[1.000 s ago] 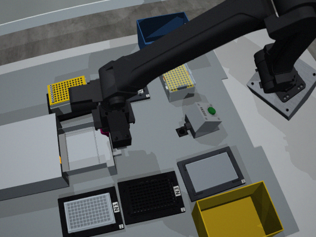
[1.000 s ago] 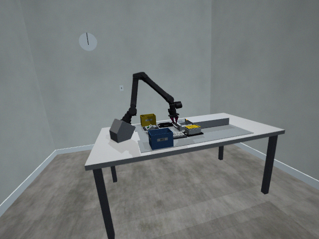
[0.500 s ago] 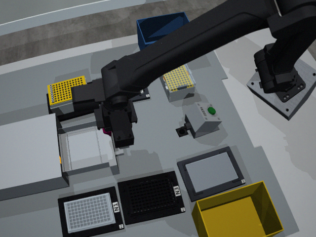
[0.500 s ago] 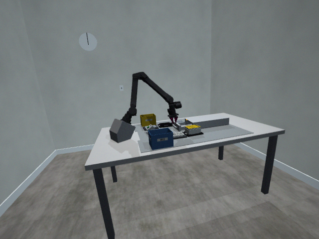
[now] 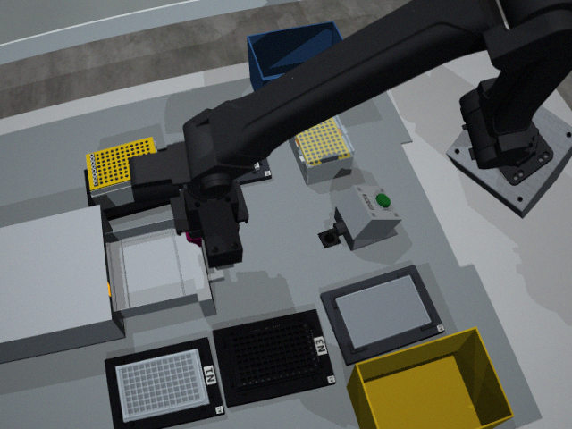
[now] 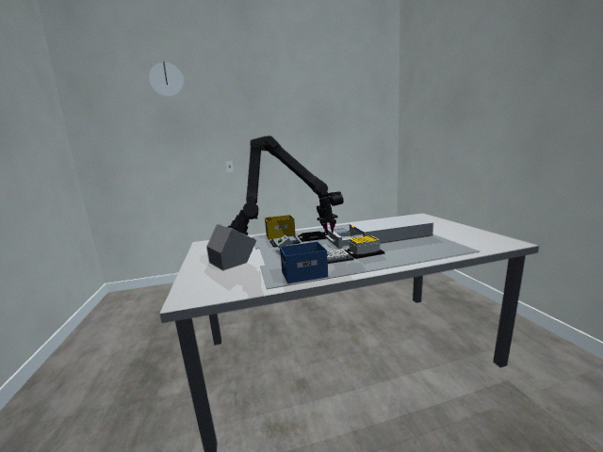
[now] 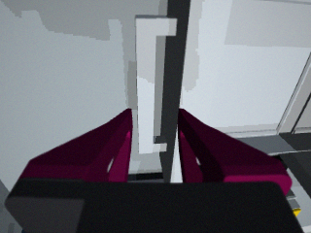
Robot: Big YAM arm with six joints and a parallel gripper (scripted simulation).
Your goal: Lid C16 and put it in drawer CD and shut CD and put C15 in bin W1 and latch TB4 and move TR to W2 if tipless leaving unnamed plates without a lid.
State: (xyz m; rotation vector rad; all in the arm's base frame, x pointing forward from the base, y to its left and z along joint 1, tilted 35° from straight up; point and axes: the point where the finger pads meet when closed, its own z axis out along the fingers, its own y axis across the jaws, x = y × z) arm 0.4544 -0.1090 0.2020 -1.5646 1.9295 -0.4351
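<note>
Hand (image 7: 155,114) half-spread astride the drawer handle (image 7: 146,83), grasping nothing.
Magenta fingers set either side of the handle, not clamped on it; cooler drawer (image 5: 161,302) standing out from its housing (image 5: 46,272) on the counter. Black plate (image 5: 273,355) unlidded at N3, lid (image 5: 382,311) on its park nest, clear plate (image 5: 161,382) at N1.
</note>
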